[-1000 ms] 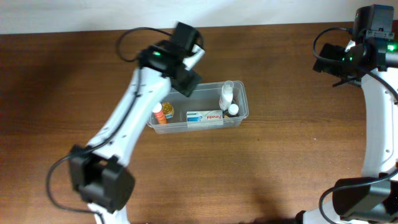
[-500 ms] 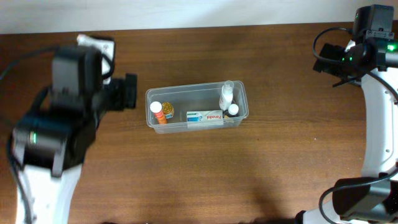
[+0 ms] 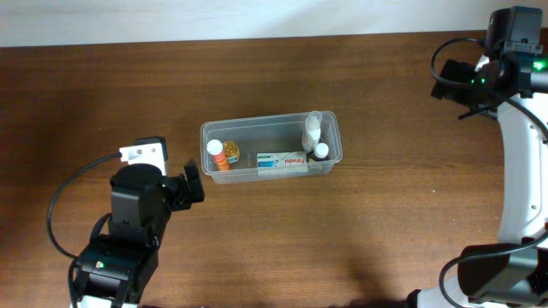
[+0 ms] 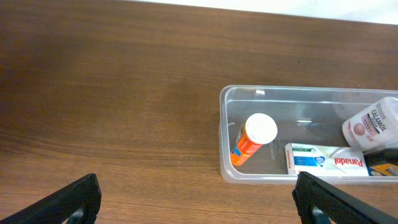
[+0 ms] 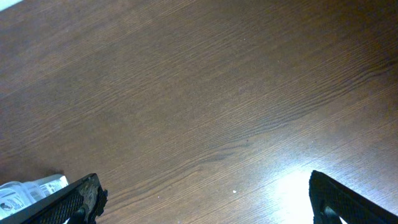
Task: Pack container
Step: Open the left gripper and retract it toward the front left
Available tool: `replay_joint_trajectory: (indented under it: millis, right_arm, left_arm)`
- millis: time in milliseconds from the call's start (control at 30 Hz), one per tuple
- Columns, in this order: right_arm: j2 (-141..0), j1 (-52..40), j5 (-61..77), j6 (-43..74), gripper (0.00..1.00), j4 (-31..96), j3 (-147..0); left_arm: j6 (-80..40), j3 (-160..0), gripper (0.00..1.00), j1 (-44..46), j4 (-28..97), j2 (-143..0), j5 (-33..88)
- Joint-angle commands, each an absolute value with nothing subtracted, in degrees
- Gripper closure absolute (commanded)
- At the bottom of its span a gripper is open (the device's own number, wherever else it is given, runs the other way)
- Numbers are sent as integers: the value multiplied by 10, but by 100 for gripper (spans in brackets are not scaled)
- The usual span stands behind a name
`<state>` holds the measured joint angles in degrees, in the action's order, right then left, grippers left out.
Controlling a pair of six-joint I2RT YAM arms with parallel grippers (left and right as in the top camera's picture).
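The clear plastic container (image 3: 265,135) stands mid-table. In it are an orange bottle with a white cap (image 3: 218,154), a white Panadol box (image 3: 282,160), a white bottle (image 3: 312,130) and a small dark bottle (image 3: 320,151). My left gripper (image 3: 190,186) is open and empty, a short way to the front left of the container. In the left wrist view the gripper (image 4: 196,202) faces the container's left end (image 4: 224,130), with the orange bottle (image 4: 252,140) and the box (image 4: 323,158) inside. My right gripper (image 3: 452,84) is open and empty at the far right, over bare wood (image 5: 205,199).
The table is dark brown wood (image 3: 385,222). A white wall runs along the far edge (image 3: 257,17). A bit of something white shows at the lower left edge of the right wrist view (image 5: 28,190).
My left arm has drawn back from over the container's left end to the front left of the table. The right arm and the container's contents have not moved.
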<state>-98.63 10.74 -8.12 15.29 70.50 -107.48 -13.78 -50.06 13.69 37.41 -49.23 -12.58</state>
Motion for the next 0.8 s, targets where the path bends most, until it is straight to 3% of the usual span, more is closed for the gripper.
replay_joint_trajectory:
  millis: [0, 267, 467, 767]
  right_arm:
    - [-981, 110, -86, 160, 2, 705, -1080]
    - [-981, 110, -86, 160, 2, 705, -1080]
    - [-981, 110, -86, 160, 2, 705, -1080]
    - [-981, 110, -86, 160, 2, 705, -1080]
  left_arm:
    - [-150, -500, 1, 136, 372, -505, -112]
    - [-150, -500, 1, 136, 345, -509, -116]
    - [-141, -500, 1, 136, 347, -509, -248]
    - [-115, -496, 0, 133, 368, -496, -313]
